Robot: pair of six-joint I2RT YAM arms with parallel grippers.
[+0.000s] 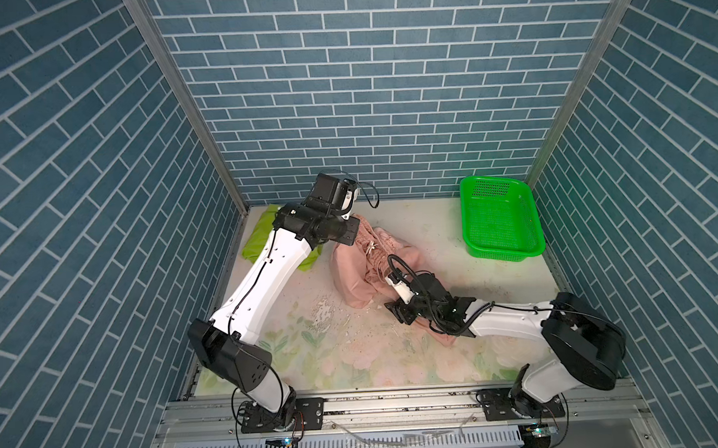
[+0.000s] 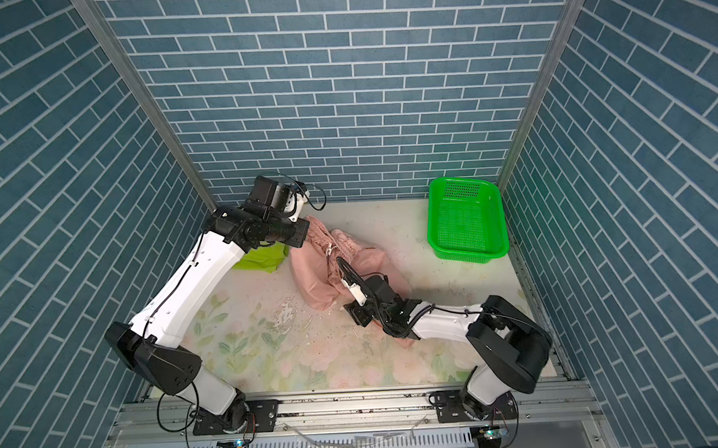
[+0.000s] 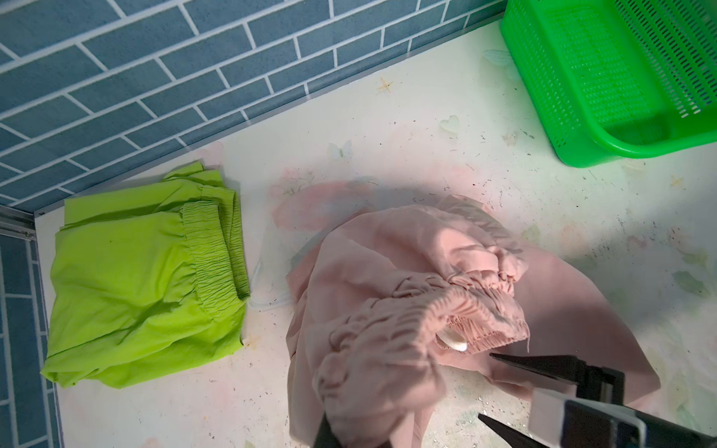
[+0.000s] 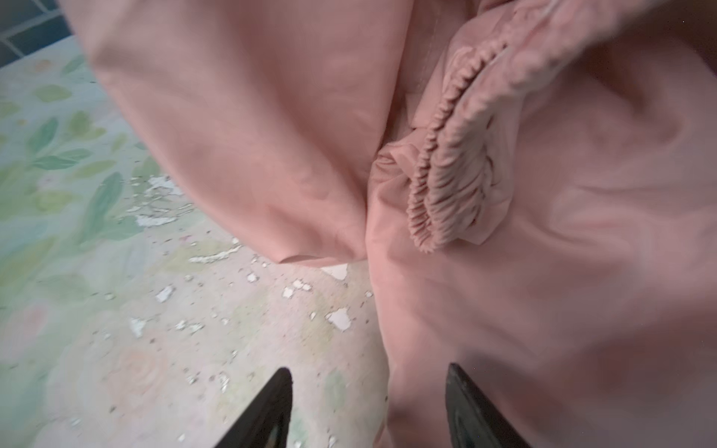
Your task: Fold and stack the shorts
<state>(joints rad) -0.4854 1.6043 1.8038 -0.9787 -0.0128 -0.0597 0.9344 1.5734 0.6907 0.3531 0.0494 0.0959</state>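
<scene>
A: Working from the left, where is the first garment, and why there?
B: We find the lime-green shorts (image 3: 147, 279) folded flat in the far left corner of the table (image 1: 313, 360), apart from both arms. We judge this to be the base of the stack, parked clear of the work area.
A: State of the left pincer?
B: The left pincer (image 3: 326, 434) is clenched on the gathered waistband (image 3: 446, 310) of the pink shorts (image 1: 351, 275); the cloth draws up into it. We read the raised hold as a way to let the garment hang for spreading.
A: Where do the pink shorts lie?
B: Crumpled at mid-table, near the green pair and to its right, between our two arms; one end lifted, the rest on the table.
A: The right pincer?
B: The right pincer (image 4: 368, 407) is released, jaws apart, low at the near edge of the pink cloth. One fingertip (image 4: 465, 411) is over fabric, the other over bare table; nothing is clamped. We judge it is placed for a second hold.
A: Far right?
B: The green basket (image 1: 504, 255), well apart from the shorts.
</scene>
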